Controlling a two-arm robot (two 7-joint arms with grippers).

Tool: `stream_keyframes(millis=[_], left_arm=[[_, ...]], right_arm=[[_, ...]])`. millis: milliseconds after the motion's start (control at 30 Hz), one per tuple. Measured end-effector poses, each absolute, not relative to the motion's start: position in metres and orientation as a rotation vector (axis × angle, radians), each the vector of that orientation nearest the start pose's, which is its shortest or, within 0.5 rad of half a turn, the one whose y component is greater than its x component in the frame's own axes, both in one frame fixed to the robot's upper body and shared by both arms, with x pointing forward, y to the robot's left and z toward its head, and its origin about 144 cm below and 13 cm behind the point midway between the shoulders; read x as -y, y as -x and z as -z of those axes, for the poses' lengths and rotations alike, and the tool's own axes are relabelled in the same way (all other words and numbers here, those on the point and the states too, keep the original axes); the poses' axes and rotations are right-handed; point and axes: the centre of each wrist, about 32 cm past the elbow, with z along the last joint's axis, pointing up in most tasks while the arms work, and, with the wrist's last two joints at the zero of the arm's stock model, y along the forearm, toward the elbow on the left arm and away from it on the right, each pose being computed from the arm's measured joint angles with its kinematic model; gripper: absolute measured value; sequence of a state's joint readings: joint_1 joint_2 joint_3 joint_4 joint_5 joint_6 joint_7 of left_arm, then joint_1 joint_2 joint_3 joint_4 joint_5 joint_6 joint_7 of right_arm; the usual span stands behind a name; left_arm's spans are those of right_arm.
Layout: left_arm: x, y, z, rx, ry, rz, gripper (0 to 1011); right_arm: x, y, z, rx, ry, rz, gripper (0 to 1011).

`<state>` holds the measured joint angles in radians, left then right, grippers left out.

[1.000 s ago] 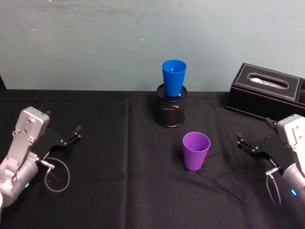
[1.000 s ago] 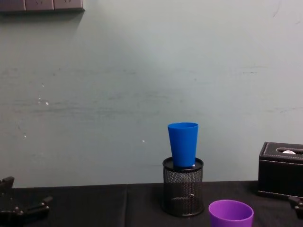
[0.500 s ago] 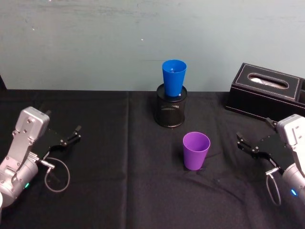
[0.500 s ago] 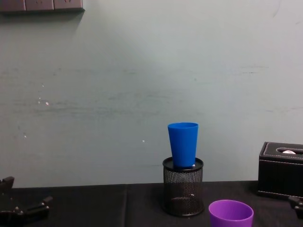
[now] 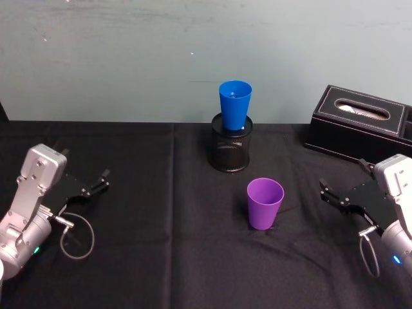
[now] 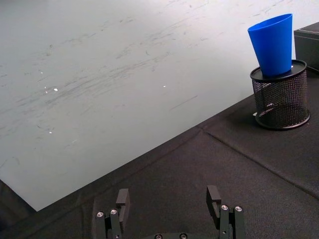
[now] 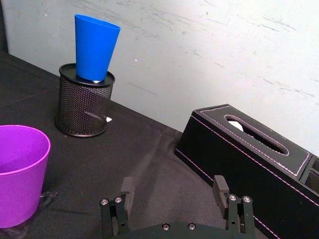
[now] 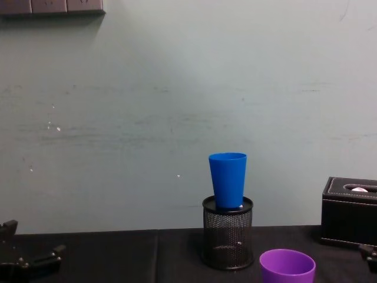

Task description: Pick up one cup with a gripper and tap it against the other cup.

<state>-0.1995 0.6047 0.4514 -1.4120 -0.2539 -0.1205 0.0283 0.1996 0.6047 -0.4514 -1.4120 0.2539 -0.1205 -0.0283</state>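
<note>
Head view: the purple cup (image 5: 265,203) stands untouched mid-table, in front of the blue cup (image 5: 234,103) perched on a mesh holder (image 5: 230,151). The right gripper (image 5: 344,179) sits well to its right, the left gripper (image 5: 84,164) far left. Wrist views: both are spread wide and empty. Chest view: bare cloth surrounds the purple cup. Pickup apparently not begun; next comes a reach across open cloth, clear of the tissue box (image 5: 360,122).

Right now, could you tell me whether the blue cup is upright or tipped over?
Upright, mouth up: the blue cup stands with its base on the black mesh holder, rim level.
</note>
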Motion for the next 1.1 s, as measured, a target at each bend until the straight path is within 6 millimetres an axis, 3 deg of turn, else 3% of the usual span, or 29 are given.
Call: stream_keyframes(millis=[1100], left_arm=[[-0.3097,-0.4886,-1.1398,0.285,-0.305,-1.248,1012]], right_arm=[[0.311,-0.485,-1.1372,0.26,0.235,1.179,1003]])
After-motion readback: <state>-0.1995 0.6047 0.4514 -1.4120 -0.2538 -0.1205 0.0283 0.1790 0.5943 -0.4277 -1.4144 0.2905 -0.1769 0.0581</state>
